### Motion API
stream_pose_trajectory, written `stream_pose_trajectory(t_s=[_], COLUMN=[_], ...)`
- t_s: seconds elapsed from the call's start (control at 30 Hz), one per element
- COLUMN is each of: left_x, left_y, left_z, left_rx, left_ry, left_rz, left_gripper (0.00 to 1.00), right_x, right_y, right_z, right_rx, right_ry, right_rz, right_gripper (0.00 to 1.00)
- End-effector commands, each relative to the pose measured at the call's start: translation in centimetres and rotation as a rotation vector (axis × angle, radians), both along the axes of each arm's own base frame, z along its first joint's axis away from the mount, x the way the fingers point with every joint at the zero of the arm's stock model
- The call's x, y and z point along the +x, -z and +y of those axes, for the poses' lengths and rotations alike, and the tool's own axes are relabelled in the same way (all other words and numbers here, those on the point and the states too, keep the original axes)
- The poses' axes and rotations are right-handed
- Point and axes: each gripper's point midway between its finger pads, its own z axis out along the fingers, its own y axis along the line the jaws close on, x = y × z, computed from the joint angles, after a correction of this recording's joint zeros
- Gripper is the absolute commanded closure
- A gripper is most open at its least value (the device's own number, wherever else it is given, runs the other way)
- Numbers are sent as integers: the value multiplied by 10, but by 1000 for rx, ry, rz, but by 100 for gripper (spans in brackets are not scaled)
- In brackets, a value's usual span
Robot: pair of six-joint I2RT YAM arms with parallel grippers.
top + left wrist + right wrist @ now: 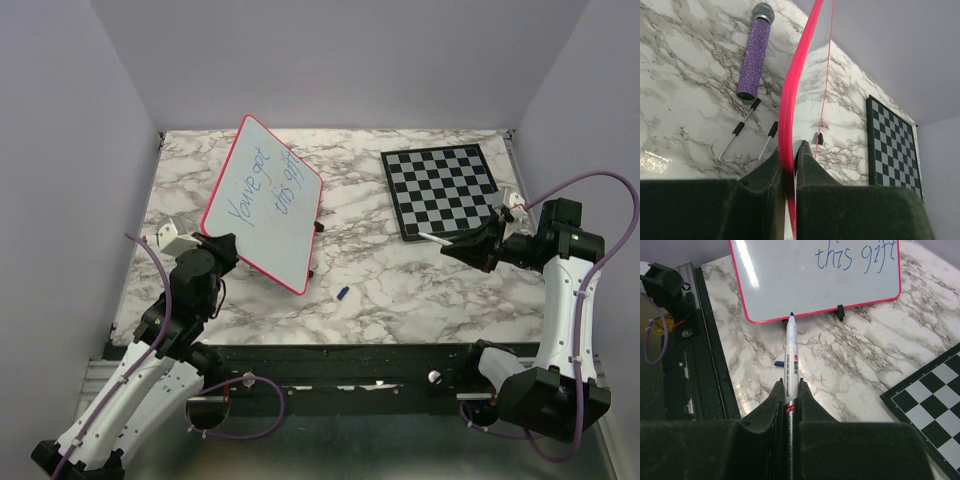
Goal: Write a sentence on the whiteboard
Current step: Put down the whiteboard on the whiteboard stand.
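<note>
Whiteboard [262,205] tipped up on the table [400,290], sentence [268,190] on it.
Left tool [790,155] pinched on its pink rim [799,60] to steady it; right tool [790,390] clamped on the marker [790,355], well apart.

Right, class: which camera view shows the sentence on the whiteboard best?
Top external: both lines of the sentence show on the whiteboard. Right wrist catches only "this gift"; left wrist sees just the pink rim.
</note>
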Motion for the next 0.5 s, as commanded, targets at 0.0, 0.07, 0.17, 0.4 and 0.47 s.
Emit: stream_pose_trajectory(t_s=[0.0, 0.07, 0.17, 0.4, 0.47], left_x=[-33, -28, -19, -25, -28], left_y=[82, 83, 84, 77, 69], left_z=[40, 37, 27, 24, 29], left_rx=[338, 361, 398, 473, 463], left_ry=[-68, -55, -2, -38, -57], left_rz=[361, 363, 365, 406, 390], left_gripper=[100, 100, 100, 100, 100], right_x=[-23, -24, -25, -27, -28], right_y=[-7, -7, -7, -8, -7], right_z=[11, 11, 11, 12, 12], right_rx=[73, 71, 66, 58, 57], right_ry=[-10, -11, -11, -10, -10], right_rz=[132, 129, 126, 114, 113], right_gripper=[99, 99, 99, 99, 99])
